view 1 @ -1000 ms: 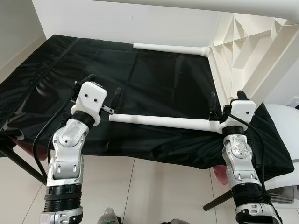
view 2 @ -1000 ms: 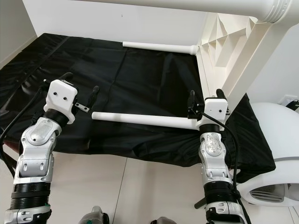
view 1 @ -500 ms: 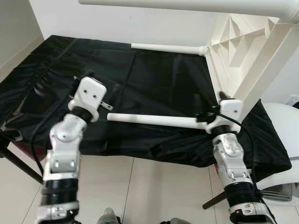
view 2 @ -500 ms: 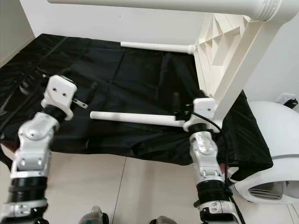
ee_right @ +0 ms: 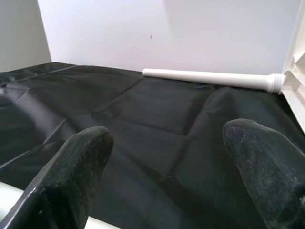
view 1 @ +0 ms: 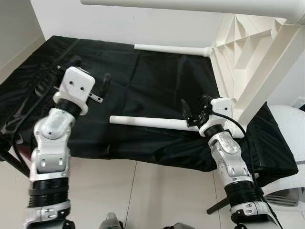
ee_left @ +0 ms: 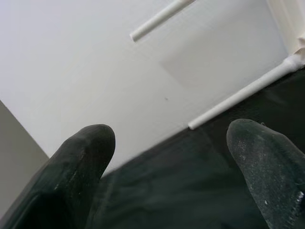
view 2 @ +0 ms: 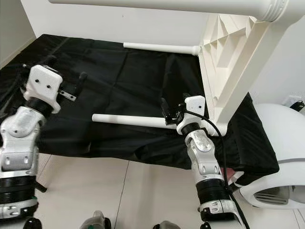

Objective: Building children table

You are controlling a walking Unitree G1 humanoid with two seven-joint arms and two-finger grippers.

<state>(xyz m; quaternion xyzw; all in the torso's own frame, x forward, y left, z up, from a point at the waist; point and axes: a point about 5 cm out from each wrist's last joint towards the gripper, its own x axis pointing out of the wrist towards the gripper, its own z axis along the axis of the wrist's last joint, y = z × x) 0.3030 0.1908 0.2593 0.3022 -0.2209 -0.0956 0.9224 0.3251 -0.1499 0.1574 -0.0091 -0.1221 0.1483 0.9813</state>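
A white table leg, joined to the table body, lies across the black cloth near its front edge. My right gripper hovers open over the leg's right end, its fingers pointing left and back; the leg runs just under them. My left gripper is open too, raised above the cloth, left of and behind the leg's left end. On the right the white table body stands tipped up, showing its ribbed underside. Another leg sticks out of it along the back of the cloth, and one more higher up.
The black cloth covers a low surface that drops to the tiled floor in front. A white wall closes the back. A rounded white object sits at the far right, beside a slanting table leg.
My right gripper has slid left along the front leg and now stands open above it. The left gripper has pulled away from the leg's left end, going left and up.
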